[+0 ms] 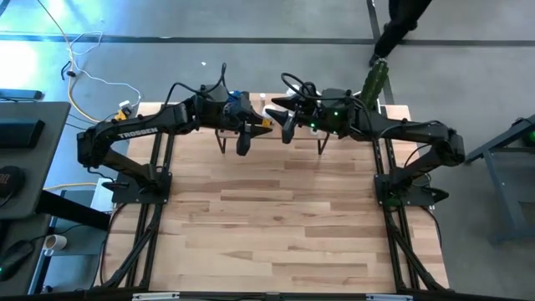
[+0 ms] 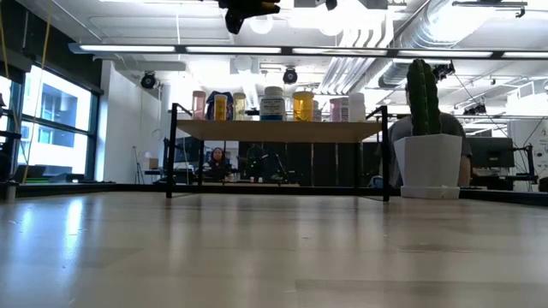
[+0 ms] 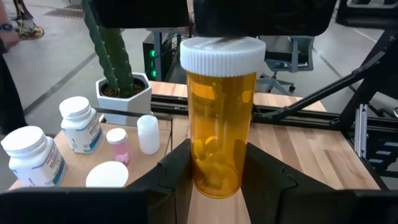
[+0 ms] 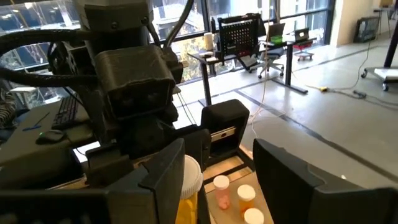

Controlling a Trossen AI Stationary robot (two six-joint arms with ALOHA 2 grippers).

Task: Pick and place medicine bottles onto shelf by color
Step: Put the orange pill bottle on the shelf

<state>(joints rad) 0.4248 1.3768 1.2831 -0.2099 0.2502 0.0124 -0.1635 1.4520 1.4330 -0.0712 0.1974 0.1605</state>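
My left gripper [image 1: 248, 136] is shut on an orange medicine bottle [image 3: 221, 118] with a white cap, high above the shelf [image 2: 278, 130]. My right gripper [image 4: 217, 168] is open and faces the left gripper. The bottle's white cap [image 4: 189, 174] stands between its fingers, close to one of them; I cannot tell whether they touch. Several white, orange and pinkish bottles [image 2: 274, 104] stand on their bases on the shelf's top board. White blue-labelled bottles [image 3: 81, 124] and a small pink one [image 3: 117, 144] show in the left wrist view. My left gripper pinches the orange bottle's lower body [image 3: 217, 171] between its two fingers [image 3: 171, 168]. The fingers come level from the table's left side. The bottle stands upright with its cap up, lifted clear of the shelf.
A white pot with a green cactus [image 2: 426, 162] stands at the shelf's right end and also shows in the left wrist view [image 3: 121, 93]. A person [image 1: 401, 25] stands beyond the table's far edge. The near part of the plank tabletop [image 1: 276, 226] lies bare.
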